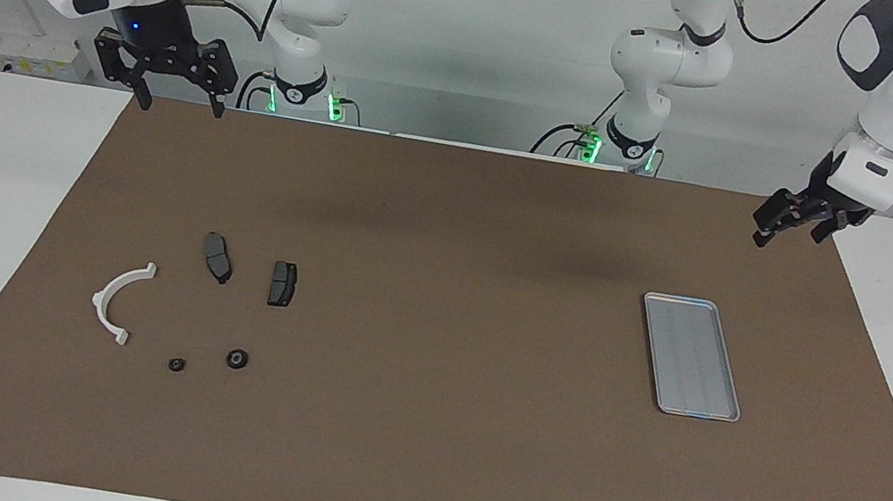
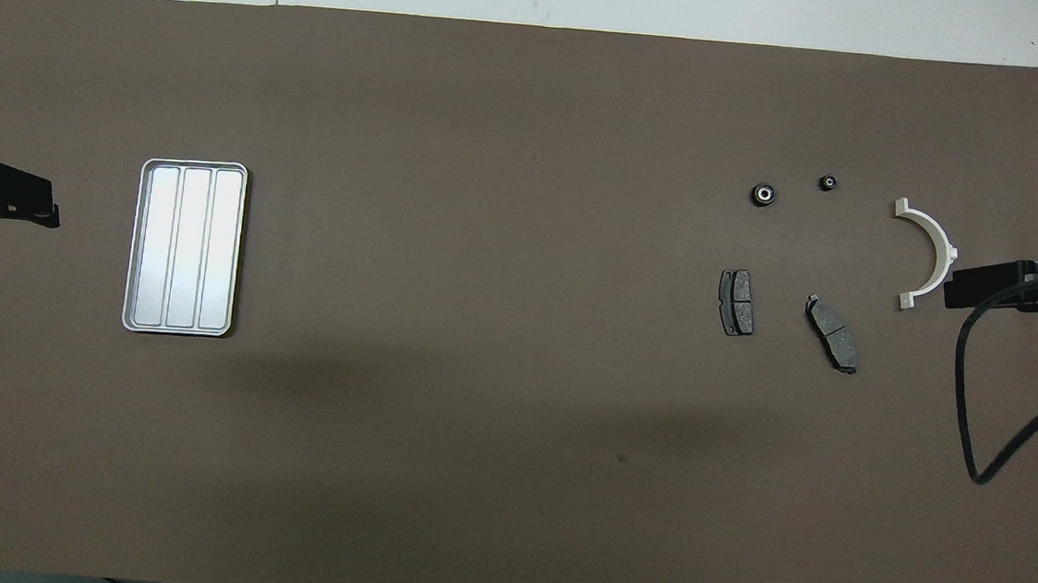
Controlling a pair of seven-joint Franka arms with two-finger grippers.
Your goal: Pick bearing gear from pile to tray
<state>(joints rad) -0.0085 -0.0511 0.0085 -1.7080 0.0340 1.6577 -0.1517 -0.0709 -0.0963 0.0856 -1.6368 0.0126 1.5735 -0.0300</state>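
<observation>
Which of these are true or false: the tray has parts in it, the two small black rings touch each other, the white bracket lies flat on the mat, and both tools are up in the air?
1. The tray holds parts. False: it is empty.
2. The two black rings touch. False: they lie apart.
3. The white bracket lies flat on the brown mat. True.
4. The right tool and left tool hang above the mat, holding nothing. True.
</observation>
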